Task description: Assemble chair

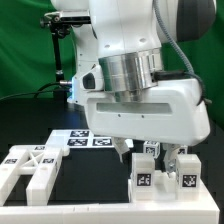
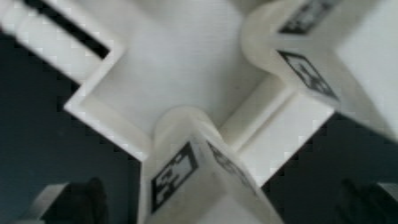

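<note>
Chair subassembly (image 1: 186,176): tagged post (image 1: 145,172) standing upright directly beneath the gripper (image 1: 150,153), whose jaws stand wide astride it (nothing clamped, as far as visible).

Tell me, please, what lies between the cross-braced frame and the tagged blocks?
Only bare table, shown in the exterior view; the marker board sits behind the gap.

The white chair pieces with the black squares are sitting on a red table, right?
No, the table is black, not red. The exterior view shows it. The white chair pieces with the black squares do sit on it.
</note>
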